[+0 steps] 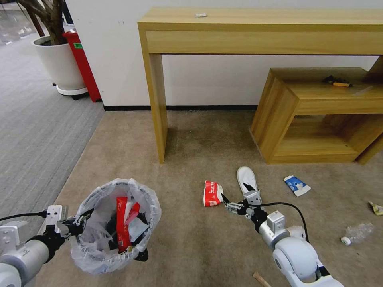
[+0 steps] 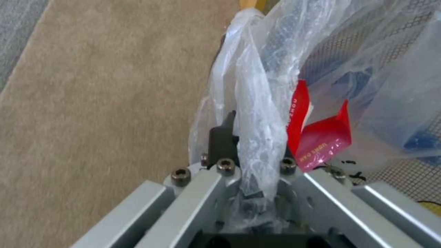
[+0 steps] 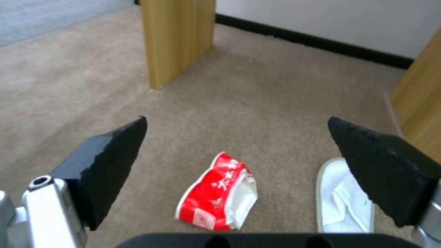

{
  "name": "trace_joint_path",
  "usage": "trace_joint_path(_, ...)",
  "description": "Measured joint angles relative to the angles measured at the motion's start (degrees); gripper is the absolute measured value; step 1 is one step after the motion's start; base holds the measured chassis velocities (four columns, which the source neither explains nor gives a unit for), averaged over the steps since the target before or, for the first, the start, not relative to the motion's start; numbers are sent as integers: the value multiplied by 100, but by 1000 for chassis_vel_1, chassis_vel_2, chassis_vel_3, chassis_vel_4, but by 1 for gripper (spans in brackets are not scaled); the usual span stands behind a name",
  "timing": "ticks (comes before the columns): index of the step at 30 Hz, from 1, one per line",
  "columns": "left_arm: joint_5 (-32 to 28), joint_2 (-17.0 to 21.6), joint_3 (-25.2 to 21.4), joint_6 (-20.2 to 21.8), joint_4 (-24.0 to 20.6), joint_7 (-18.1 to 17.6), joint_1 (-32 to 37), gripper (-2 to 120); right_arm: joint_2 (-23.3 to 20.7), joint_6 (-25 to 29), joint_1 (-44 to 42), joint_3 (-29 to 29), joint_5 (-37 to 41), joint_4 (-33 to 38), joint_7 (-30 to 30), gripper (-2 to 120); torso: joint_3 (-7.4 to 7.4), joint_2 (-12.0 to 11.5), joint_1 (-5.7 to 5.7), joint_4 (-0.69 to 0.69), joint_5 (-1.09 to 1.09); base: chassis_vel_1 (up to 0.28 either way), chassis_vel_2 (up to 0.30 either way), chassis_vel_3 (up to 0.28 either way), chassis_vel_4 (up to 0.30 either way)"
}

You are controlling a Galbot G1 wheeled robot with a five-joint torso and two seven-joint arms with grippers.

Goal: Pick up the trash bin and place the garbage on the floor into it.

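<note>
Beige carpet floor (image 1: 191,135) lies open between the desk leg (image 1: 157,107) and the crushed red-white paper cup (image 1: 212,193). Just beside that cup, toward the robot, the right gripper (image 1: 229,204) hovers with fingers spread wide; a white slipper (image 1: 247,180) lies just right of the cup. Well left of the cup, the left gripper (image 1: 79,223) is clamped on the bag-lined rim of the trash bin (image 1: 115,225), held clear of the grey carpet edge.

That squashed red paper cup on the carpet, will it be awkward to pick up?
Probably not. The red paper cup looks crushed flat, so it likely won't roll, and it should be light. Its thin, crumpled walls will probably give further when squeezed. The right gripper hangs open above it, while the left gripper holds the trash bin.
</note>
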Motion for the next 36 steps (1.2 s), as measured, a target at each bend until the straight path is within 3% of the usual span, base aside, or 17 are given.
trace_joint_path(8, 14, -19, 9, -1, 20, 8, 5, 0, 64, -183, 240, -113, 289, -499, 191, 100, 1, 0, 1, 0, 1, -73, 69, 84, -65)
trace_joint_path(17, 38, -22, 27, 0, 79, 28, -3, 0, 514, -217, 1730, -665, 917, -2735, 186, 100, 0, 0, -1, 1, 2, 0, 0, 0, 0)
trace_joint_path(22, 39, -22, 27, 0, 93, 24, -1, 0, 709, -219, 2054, -846, 1022, -3176, 125, 100, 0, 0, 0, 1, 1, 0, 0, 0, 0)
trace_joint_path(24, 40, -6, 26, 0, 94, 8, 0, 0, 947, -310, 2395, -1045, 1088, -3739, 69, 100, 0, 0, -1, 1, 1, 0, 0, 0, 0)
trace_joint_path(36, 114, -83, 83, 0, 62, -8, -20, 0, 1218, -350, 2805, -1017, 1121, -4739, 201, 100, 0, 0, -1, 0, 1, 0, 0, 0, 0)
